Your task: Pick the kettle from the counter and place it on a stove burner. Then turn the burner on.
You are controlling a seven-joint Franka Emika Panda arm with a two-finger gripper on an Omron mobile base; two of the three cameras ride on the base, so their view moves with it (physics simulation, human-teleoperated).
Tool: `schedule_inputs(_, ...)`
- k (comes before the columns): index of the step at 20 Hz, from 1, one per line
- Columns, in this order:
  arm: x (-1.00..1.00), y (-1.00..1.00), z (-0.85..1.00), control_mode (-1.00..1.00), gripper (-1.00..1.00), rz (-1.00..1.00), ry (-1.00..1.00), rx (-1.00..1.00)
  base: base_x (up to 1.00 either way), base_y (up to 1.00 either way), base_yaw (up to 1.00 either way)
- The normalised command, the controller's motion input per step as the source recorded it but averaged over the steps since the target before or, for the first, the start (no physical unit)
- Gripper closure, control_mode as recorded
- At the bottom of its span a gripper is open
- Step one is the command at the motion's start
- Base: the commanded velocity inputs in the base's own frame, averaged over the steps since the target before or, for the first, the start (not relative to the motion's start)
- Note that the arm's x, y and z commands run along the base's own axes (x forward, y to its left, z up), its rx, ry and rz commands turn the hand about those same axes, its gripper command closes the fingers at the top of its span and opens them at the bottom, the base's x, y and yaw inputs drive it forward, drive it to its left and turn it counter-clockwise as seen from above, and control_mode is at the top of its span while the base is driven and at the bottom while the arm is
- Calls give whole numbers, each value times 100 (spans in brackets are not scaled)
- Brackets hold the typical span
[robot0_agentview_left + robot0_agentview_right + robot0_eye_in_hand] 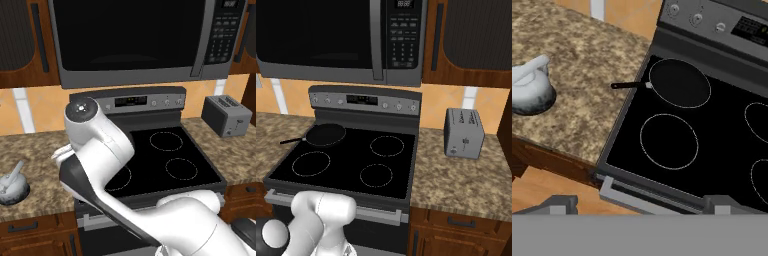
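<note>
Left base view: kettle point(12, 186) upright on the counter point(35, 150) left of the stove, near the counter's front edge, handle arched up and tilted toward the back; black glass cooktop point(150, 157) with white burner rings, the front-right stove burner point(181, 169) bare, another ring point(166, 141) behind it; white arm point(100, 150) bent across the left half of the cooktop; microwave point(135, 40) overhead; toaster point(226, 116) on the counter to the right. Right base view: frying pan point(326, 134) on the rear-left ring, handle pointing left over the counter edge; three rings bare, one at front left point(311, 163), one at front right point(376, 175), one at rear right point(387, 146); control panel point(363, 100) along the stove's back; toaster beside the cooktop on the right counter. Hand view: looking down from above and in front of the stove; kettle at the left edge on the granite, well apart from the cooktop; frying pan at the rear ring, its handle reaching over the counter; large bare ring point(669, 141) in front of it; pincer point(639, 204) seen as two grey tips low in the frame, set wide apart with nothing between them, high above the stove front and touching nothing.
</note>
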Motion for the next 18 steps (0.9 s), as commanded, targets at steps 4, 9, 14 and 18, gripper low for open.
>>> schedule_inputs(4,0,59,-5,-100,-100,7,0,11,0,0,0)
schedule_inputs(9,2,45,-1,-100,-100,0,1,17,0,0,0)
schedule_inputs(14,7,70,-31,-100,-100,0,3,11,0,0,0)
schedule_inputs(18,28,74,-51,-100,-100,0,4,7,0,0,0)
